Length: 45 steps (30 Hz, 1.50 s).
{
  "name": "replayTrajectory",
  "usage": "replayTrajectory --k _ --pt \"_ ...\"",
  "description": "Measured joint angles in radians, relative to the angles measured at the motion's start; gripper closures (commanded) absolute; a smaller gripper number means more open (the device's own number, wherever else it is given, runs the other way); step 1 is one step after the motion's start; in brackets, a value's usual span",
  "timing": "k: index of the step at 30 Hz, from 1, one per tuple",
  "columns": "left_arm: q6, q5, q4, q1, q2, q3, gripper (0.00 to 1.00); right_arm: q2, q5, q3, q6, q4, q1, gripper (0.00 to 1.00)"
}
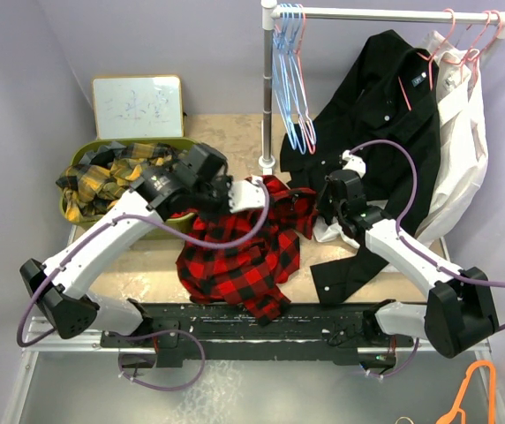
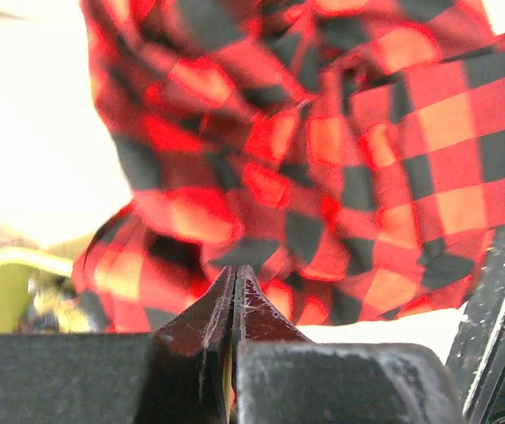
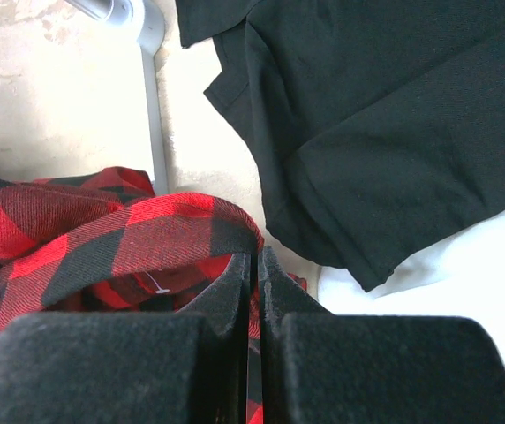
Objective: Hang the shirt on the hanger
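Observation:
The red-and-black checked shirt (image 1: 235,265) is bunched at mid-table and droops over the near edge. My left gripper (image 1: 252,192) is shut but empty, above the shirt. In the left wrist view the jaws (image 2: 235,269) are pressed together with the shirt (image 2: 341,132) lying beyond their tips. My right gripper (image 1: 321,205) is shut on the shirt's right edge. In the right wrist view a checked fold (image 3: 102,230) runs into the closed jaws (image 3: 258,252). Pink wire hangers (image 1: 452,34) hang on the rail at the top right and carry other shirts. I cannot tell which is the task's hanger.
A black shirt (image 1: 385,106) and a white shirt (image 1: 460,132) hang from the rail behind my right arm. Light blue hangers (image 1: 290,79) hang by the rack pole (image 1: 268,88). A green bin with yellow plaid cloth (image 1: 116,172) and a whiteboard (image 1: 138,106) stand back left. An orange hanger (image 1: 473,389) lies bottom right.

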Motion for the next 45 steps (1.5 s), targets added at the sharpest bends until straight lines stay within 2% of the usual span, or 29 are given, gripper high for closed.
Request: replayTrajectory --k 2,3,4,6,7,8,11,14,18,28,32,35,43,45 --pt "0.008 -0.002 0.001 0.084 0.001 0.000 1.00 0.000 -0.001 0.000 0.002 0.000 0.000 1.00" --pt "0.008 -0.002 0.000 0.123 0.001 0.000 0.94 0.000 -0.001 0.000 0.002 0.000 0.000 1.00" --pt "0.008 0.000 -0.002 0.150 0.001 0.000 0.81 0.000 -0.001 0.000 0.002 0.000 0.000 1.00" --pt "0.009 0.023 -0.010 0.166 0.002 0.000 0.47 0.000 -0.001 0.000 0.002 0.000 0.000 1.00" --pt "0.002 0.043 -0.018 0.159 0.003 0.000 0.35 0.000 -0.001 0.000 0.002 0.000 0.000 1.00" --pt "0.002 0.057 -0.024 0.148 0.007 -0.002 0.27 0.000 -0.001 0.000 0.002 0.000 0.000 1.00" --pt "-0.029 0.062 -0.017 0.072 0.022 -0.035 0.15 0.002 -0.002 0.000 0.003 0.000 0.000 1.00" --pt "-0.050 0.057 0.000 -0.048 0.062 -0.102 0.11 0.005 -0.003 0.000 0.004 0.000 0.000 1.00" --pt "-0.063 0.086 0.011 -0.145 0.143 -0.149 0.07 0.008 -0.004 0.000 0.007 0.000 0.000 1.00" --pt "-0.105 0.039 0.192 -0.239 0.264 -0.271 0.13 0.008 -0.004 -0.010 0.011 0.008 -0.001 1.00" --pt "-0.105 -0.036 0.275 -0.231 0.306 -0.313 0.22 0.008 -0.004 -0.011 0.011 0.016 -0.001 1.00" --pt "-0.105 -0.062 0.301 -0.220 0.320 -0.328 0.35 0.008 -0.005 -0.015 0.011 0.021 -0.001 1.00" --pt "-0.107 -0.077 0.336 -0.200 0.327 -0.345 0.98 0.012 -0.013 -0.037 0.013 0.043 -0.001 1.00" --pt "-0.106 -0.077 0.337 -0.200 0.327 -0.349 1.00 0.018 -0.018 -0.039 0.014 0.046 -0.001 1.00"
